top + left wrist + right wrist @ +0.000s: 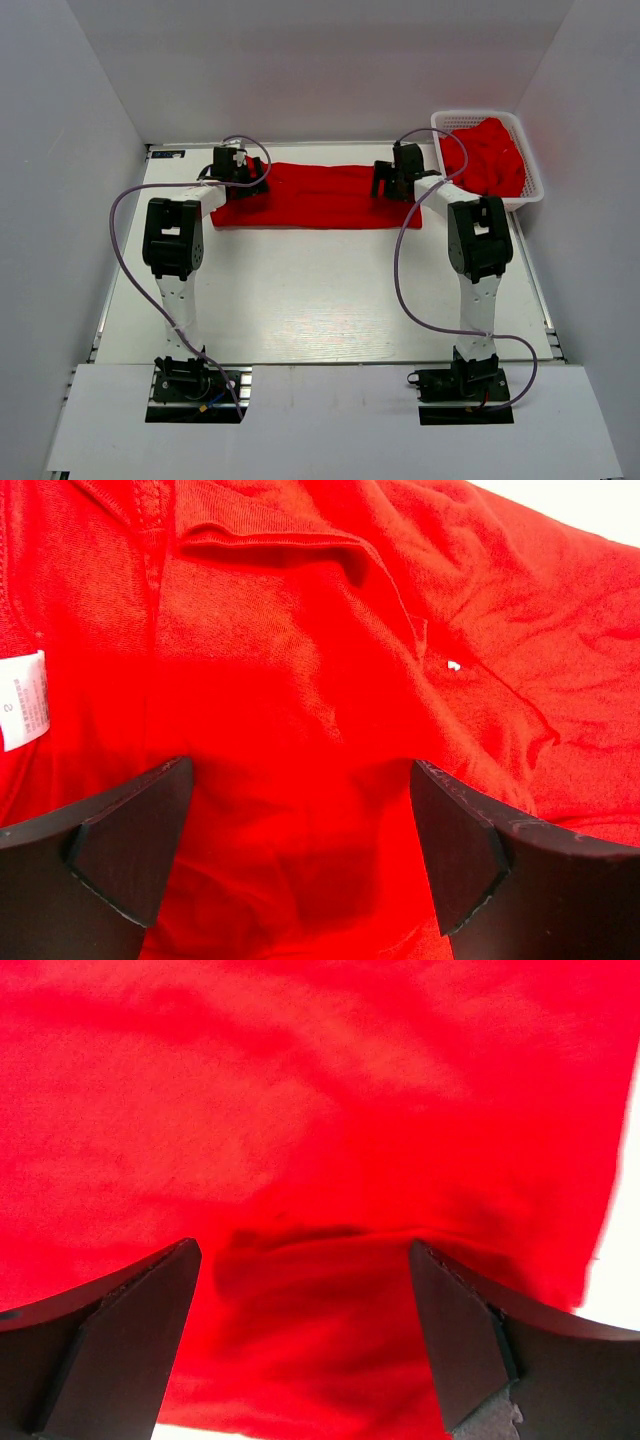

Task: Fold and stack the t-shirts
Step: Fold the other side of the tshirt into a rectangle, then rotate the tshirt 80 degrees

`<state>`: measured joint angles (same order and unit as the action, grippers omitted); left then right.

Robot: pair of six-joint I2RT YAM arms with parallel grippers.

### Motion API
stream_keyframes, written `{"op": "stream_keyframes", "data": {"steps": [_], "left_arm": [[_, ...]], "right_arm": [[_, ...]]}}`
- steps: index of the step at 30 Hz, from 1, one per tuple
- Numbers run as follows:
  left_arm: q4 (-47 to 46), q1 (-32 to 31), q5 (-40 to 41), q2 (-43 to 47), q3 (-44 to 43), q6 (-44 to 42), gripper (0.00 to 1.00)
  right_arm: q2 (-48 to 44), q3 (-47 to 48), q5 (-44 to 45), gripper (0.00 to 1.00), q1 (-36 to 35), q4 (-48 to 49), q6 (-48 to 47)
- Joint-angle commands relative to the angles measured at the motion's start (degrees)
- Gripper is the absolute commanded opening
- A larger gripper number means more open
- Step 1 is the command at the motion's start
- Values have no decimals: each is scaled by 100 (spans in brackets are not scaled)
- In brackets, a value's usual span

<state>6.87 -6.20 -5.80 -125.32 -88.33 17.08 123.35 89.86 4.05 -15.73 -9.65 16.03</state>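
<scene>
A bright red t-shirt [320,195] lies folded into a long band across the far part of the table. My left gripper [243,170] is over its left end, my right gripper [392,180] over its right end. In the left wrist view the gripper [300,855] is open with cloth [300,680] and a white label [22,700] below. In the right wrist view the gripper [300,1340] is open above the cloth [300,1110], a small ridge between the fingers. More red t-shirts [490,155] lie heaped in the basket.
A white plastic mesh basket [535,185] stands at the far right corner. White walls enclose the table [320,290] on three sides. Purple cables loop from both arms over the table.
</scene>
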Motion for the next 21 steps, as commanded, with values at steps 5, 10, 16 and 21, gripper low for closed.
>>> {"op": "stream_keyframes", "data": {"steps": [5,10,16,21], "left_arm": [[350,48,298,332,0,-3,100],[621,48,194,385,-561,-65,100],[912,48,457,640,-852,-12,100],[1228,-4,607,921,-299,102,100]], "right_arm": [[268,751,1203,90,140,-273,234],[-56,585,1063,90,70,-73,-477],[267,1231,712,90,70,-141,-1163],[1155,2254,500,90,96,-696,-1103]]}}
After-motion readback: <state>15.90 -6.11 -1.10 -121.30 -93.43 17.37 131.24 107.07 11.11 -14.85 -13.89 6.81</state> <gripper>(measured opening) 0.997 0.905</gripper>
